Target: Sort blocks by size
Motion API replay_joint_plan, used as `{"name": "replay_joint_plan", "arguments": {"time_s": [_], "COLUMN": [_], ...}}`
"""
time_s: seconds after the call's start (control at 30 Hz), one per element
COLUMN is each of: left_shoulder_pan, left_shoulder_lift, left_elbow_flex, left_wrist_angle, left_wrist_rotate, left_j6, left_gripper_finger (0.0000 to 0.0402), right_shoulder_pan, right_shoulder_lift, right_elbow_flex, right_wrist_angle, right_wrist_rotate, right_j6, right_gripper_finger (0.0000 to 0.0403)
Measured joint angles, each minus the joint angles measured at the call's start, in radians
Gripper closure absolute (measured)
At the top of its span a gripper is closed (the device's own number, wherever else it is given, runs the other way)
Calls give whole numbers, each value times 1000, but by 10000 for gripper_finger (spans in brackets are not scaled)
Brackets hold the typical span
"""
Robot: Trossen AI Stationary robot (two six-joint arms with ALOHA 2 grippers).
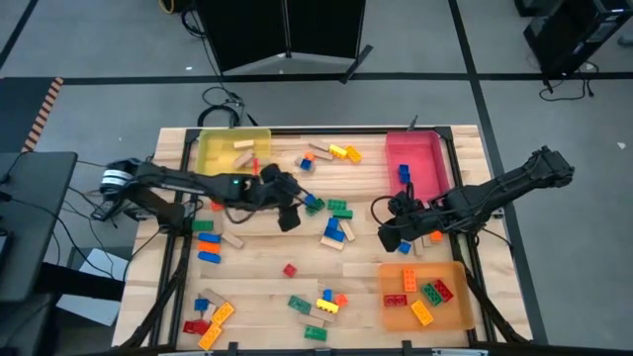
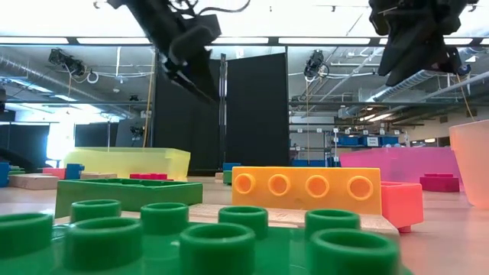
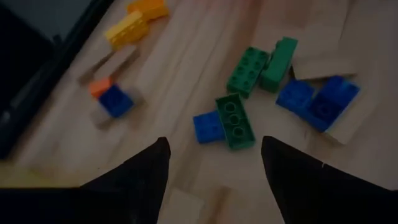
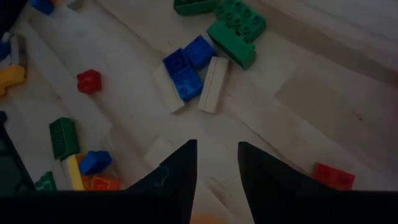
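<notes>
wooden table (image 1: pixel 267 287) strewn with blocks (image 1: pixel 336 229), dark curtain (image 1: pixel 287 30) behind.

Two matte black jointed arms, black cables looped along them; each ends in dark, tapering, wedge-shaped fingers (image 3: pixel 143 180).

A big open lab or workshop hall: exposed ceiling pipes (image 2: pixel 336 84) and strip lights (image 2: pixel 252 40) overhead, a black partition (image 2: pixel 252 114) behind the wooden surface (image 1: pixel 257 287), shelving (image 2: pixel 359 149) beyond it, cables (image 1: pixel 220 99) on grey floor.
</notes>
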Motion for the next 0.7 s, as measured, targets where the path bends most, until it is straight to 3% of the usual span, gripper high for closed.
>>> {"name": "replay_joint_plan", "arguments": {"time_s": [0.27,0.37,0.57,0.7], "left_shoulder_pan": [1,1,-2,0], "left_shoulder_lift": [151,192,240,284], "left_elbow_flex": [141,164,212,242], "left_wrist_angle": [81,137,86,1], "left_wrist_rotate": [-1,1,18,86], "left_j6": [236,240,168,216], "left_gripper_finger": [133,133,133,133], "right_shoulder_pan": [-1,-1,-1,-1], "right_shoulder_lift": [4,4,4,4], "right_elbow_flex": [-4,-4,-4,-4], "right_wrist_angle": [15,32,68,73], "right_wrist_rotate": [15,29,39,64], "right_j6": [69,78,95,120], "right_gripper_finger": [273,274,277,277]}}
